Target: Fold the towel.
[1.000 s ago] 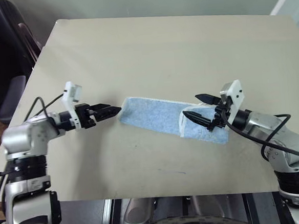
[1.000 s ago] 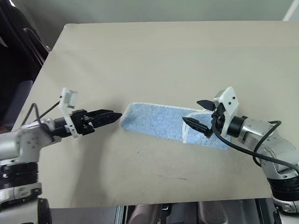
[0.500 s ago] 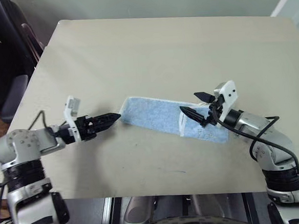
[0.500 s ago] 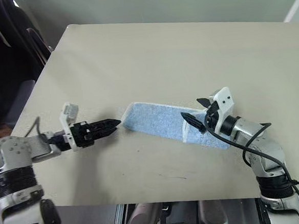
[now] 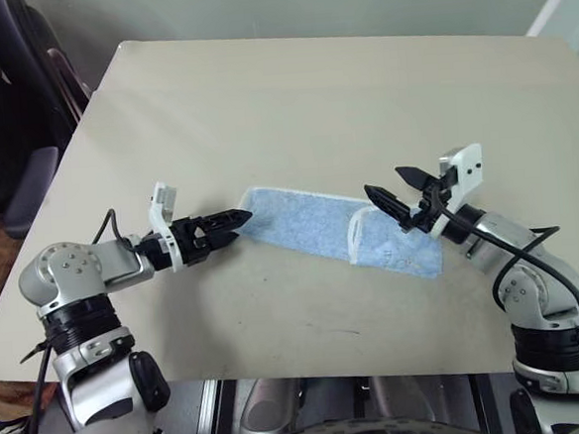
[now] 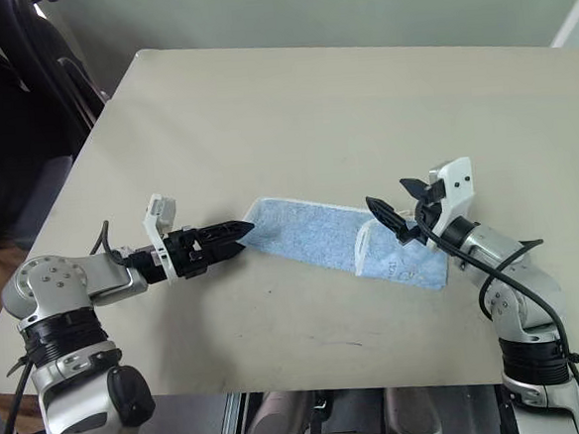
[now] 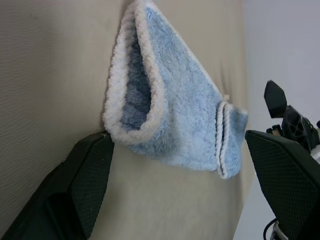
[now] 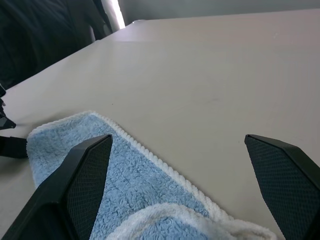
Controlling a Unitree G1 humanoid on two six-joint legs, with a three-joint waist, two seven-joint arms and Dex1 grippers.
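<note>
The left gripper [image 5: 240, 220] reached in low from the left with its two black fingers spread apart and nothing between them. Its fingertips sat at the left end of the towel [image 5: 310, 225]. In the left wrist view one finger [image 7: 90, 175] touched the curled white rim of that end, where the cloth was doubled over and gaped slightly.

The right gripper [image 5: 392, 192] hovered above the towel's right end, also spread wide and empty, its fingers pointing toward the left and clear of the cloth.

The towel was light blue and fluffy with white corded edging. It lay as a long narrow strip near the middle of the beige table [image 5: 311, 96], slanting from the upper left to the lower right between the two grippers. Its right end was folded back over itself, showing a white edge across the strip.
</note>
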